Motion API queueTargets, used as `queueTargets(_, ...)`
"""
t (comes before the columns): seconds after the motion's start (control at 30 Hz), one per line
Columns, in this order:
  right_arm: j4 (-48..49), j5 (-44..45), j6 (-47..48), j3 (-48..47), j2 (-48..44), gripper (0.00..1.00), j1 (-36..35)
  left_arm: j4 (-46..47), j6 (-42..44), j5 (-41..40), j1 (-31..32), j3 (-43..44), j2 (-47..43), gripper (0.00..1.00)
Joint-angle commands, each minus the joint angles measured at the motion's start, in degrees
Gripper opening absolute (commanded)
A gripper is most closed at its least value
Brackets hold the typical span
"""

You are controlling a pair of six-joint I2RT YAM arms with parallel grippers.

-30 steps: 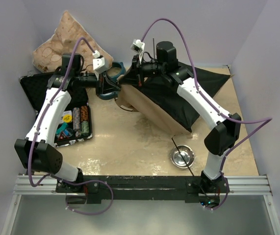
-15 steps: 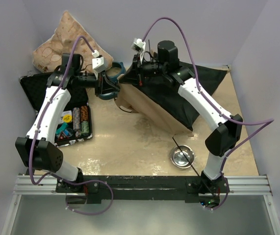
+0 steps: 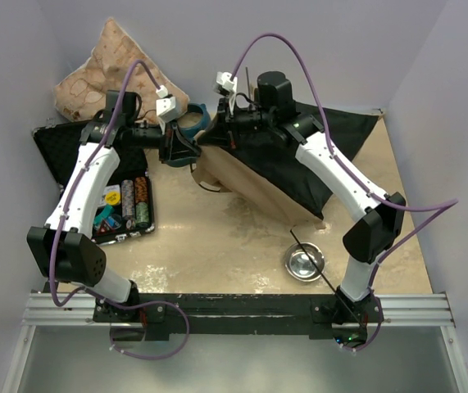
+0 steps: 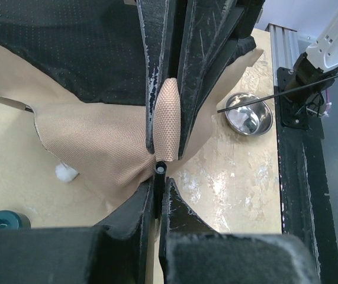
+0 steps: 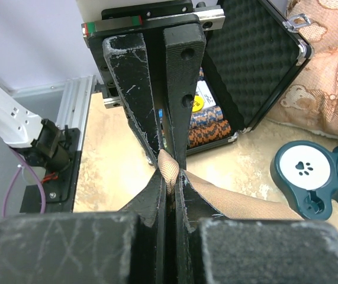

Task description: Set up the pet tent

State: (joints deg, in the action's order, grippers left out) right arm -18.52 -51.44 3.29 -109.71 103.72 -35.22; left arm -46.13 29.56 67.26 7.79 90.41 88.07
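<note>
The pet tent (image 3: 232, 176) lies collapsed at the table's middle back, tan fabric in front and black lining (image 3: 299, 160) behind. My right gripper (image 3: 211, 135) is shut on a pinched fold of its tan fabric (image 5: 170, 167) at the left corner. My left gripper (image 3: 176, 147) faces it tip to tip and is shut on the end of a thin dark pole (image 4: 158, 168) that meets that fold (image 4: 169, 118). The white pom-pom (image 4: 66, 173) lies by the fabric's edge. Another thin dark pole (image 3: 309, 255) lies across the metal bowl.
A tan patterned pillow (image 3: 94, 70) leans in the back left corner. An open black case (image 3: 70, 155) with poker chips (image 3: 135, 201) sits at left. A teal paw-print object (image 5: 308, 177) lies behind the grippers. A metal bowl (image 3: 305, 262) sits at front right.
My right gripper has turned a little with the tent corner. My left gripper has barely moved.
</note>
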Motion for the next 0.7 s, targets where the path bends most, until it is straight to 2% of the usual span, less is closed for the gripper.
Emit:
queueTargets(0.0, 8.1, -4.2, 1.9, -6.0, -8.3, 0.00, -2.6, -5.8, -0.4, -9.0, 1.1, -1.4, 2.8, 0.00)
queueTargets(0.67, 4.4, -0.3, 6.6, -3.9, -8.1, 0.00, -3.1, -6.6, 1.3, -7.6, 1.3, -2.0, 1.5, 0.00)
